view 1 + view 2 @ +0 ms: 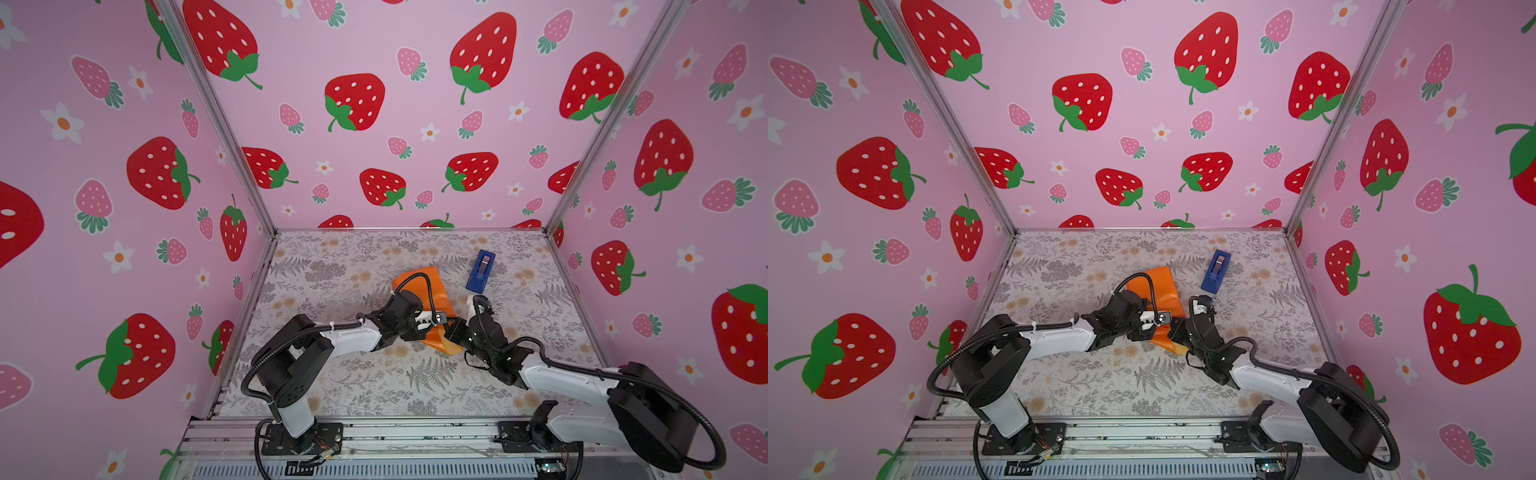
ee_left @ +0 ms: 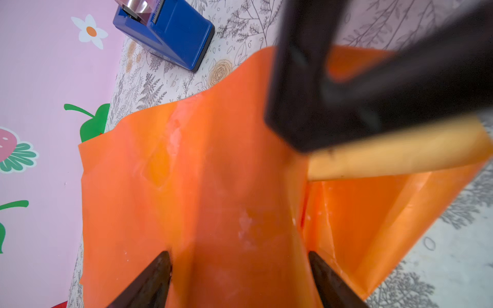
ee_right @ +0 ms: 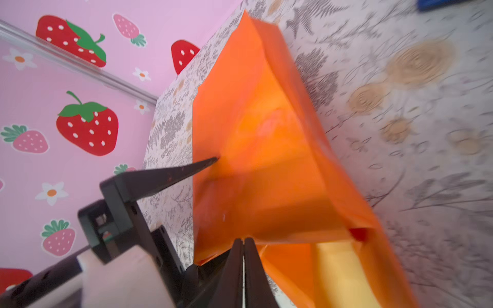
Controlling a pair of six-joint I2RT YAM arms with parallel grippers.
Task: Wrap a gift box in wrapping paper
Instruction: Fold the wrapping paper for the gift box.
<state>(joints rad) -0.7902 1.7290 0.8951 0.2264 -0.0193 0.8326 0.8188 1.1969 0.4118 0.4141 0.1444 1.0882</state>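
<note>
While one wrapping paper lies folded, left tool gapes wide — right tool narrow.

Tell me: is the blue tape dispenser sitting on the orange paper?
No, in a top view the tape dispenser stands on the floral table covering, apart from the wrapping paper.

A: What sort of place are we seeing?
B: It is looking like a robot test booth in a lab. A left arm and a right arm are sitting bolted to a metal rail.
A: And around them?
B: Pink strawberry walls are standing on metal posts, and a flowery cover is lying under the arms.
</note>
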